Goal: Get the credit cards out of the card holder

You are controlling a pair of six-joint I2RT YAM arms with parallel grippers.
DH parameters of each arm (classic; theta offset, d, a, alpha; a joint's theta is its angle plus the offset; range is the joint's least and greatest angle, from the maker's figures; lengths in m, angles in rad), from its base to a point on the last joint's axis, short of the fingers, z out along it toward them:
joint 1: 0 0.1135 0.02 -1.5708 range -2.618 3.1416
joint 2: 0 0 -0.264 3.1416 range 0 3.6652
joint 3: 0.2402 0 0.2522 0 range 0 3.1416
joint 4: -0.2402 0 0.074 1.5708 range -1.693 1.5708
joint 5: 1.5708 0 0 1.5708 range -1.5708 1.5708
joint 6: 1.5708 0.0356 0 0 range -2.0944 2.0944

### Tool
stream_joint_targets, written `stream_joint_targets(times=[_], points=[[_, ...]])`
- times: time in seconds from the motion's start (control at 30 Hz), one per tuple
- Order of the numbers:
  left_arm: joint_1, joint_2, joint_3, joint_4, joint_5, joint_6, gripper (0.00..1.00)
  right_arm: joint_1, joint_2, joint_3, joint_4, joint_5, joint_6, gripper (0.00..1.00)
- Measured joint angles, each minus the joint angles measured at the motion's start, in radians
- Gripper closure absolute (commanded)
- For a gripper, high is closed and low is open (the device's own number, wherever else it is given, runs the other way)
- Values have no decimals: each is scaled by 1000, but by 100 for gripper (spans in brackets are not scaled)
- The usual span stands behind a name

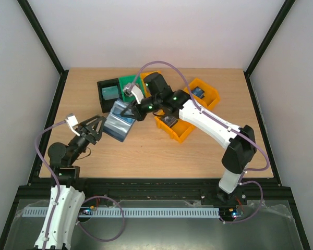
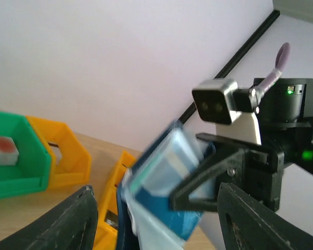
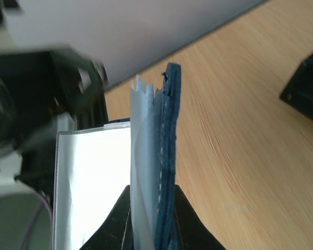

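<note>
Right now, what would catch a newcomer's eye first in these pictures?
The card holder is held up over the left middle of the table, its edge pinched by the right gripper. The left gripper stands open just beside it, on its left. Behind them, a black bin, a green bin and orange bins crowd the far side.

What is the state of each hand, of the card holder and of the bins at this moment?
left hand: open, holding nothing.
right hand: shut on the card holder.
card holder: open, gripped at one edge.
black bin: upright, teal item inside.
green bin: upright, red and white item inside.
</note>
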Motion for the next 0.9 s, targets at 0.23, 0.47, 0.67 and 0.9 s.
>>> stream_joint_targets(times=[0.23,0.47,0.67,0.9], points=[[0,37,111,-100,185,317,36,66,-37,26,-360,144,-277,98],[-37,121,200,-401,417,727,34,147,-39,82,-469,163,-398,98],[-55,142,216,-501,475,869,49,169,-56,93,-486,142,-458,98],[-155,144,195,-450,520,863,74,172,-97,93,-489,93,-508,98]])
